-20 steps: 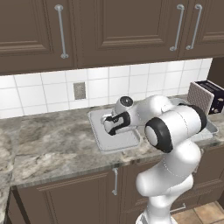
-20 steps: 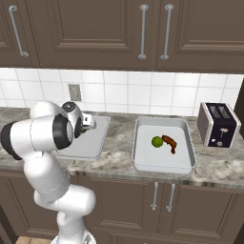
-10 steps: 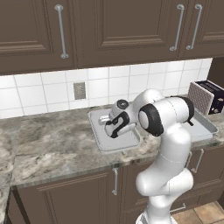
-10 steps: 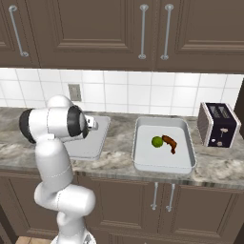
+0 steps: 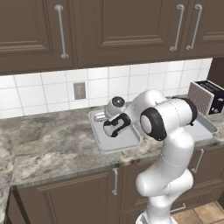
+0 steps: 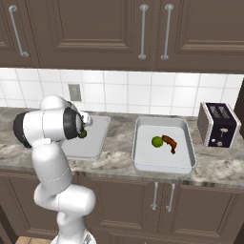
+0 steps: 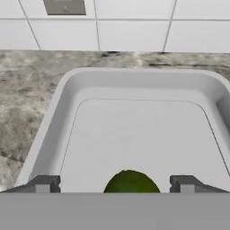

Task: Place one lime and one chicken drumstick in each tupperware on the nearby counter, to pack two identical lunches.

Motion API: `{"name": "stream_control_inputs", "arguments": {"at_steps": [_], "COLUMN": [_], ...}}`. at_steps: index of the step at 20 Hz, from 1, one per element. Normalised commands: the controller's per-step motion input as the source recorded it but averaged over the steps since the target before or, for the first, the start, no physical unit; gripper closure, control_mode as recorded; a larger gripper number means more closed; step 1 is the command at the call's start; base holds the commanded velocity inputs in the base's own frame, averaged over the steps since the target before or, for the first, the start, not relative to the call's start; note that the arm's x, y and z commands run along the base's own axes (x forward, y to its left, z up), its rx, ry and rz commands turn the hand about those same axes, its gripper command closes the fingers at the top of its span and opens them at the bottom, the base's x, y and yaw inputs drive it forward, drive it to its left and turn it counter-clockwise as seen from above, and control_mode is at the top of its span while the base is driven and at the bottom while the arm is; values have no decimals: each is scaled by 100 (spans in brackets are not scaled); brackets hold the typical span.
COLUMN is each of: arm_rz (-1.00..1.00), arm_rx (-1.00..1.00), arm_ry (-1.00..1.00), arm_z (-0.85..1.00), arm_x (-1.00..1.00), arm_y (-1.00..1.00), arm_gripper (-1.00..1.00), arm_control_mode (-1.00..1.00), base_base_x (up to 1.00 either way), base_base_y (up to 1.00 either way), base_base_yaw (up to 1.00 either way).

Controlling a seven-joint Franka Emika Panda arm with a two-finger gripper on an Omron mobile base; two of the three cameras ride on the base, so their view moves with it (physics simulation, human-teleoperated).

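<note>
In the left base view, the gripper [image 5: 114, 126] hangs over the left tupperware [image 5: 109, 144] at the middle of the frame, low above its floor. The arm's big elbow blocks the lower right of the frame, and the right tupperware [image 5: 209, 127] peeks out behind it near the toaster [image 5: 209, 97]. The risk here is a sweep of that elbow across the surface [image 5: 48, 144], which could knock the second container toward the front edge.

In the right base view, a lime [image 6: 83, 134] shows as a green sliver just beside the wrist, over the left tupperware [image 6: 90, 143] at left of centre. The right tupperware [image 6: 164, 164] at centre right already holds a lime [image 6: 157, 141] and a chicken drumstick [image 6: 169, 143], close together. Open stone lies between the two containers, so there is room to lift away toward the upper frame. The wall cabinets hang above, limiting a high retreat.

In the hand view, the fingertips [image 7: 44, 183] stand spread wide at the bottom edge, apart from the lime [image 7: 130, 182] lying between them on the tupperware [image 7: 67, 96] floor. The lime is round and may roll on the flat floor; a finger brushing it on withdrawal could send it to a wall. The raised rim should contain it. This container seems to lack a drumstick.
</note>
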Motion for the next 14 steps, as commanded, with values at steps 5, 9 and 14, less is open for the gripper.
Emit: {"name": "stream_control_inputs", "arguments": {"at_steps": [5,9,14], "arm_rz": [-1,-2,0], "arm_rx": [0,0,0], "arm_ry": [1,0,0], "arm_z": [35,42,90], "arm_x": [-45,-96,-88], "arm_y": [-21,-74,-89], "arm_gripper": [-100,-100,-100], "arm_control_mode": [-100,-100,-100], "base_base_x": [0,0,0], "base_base_y": [0,0,0], "base_base_yaw": [0,0,0]}}
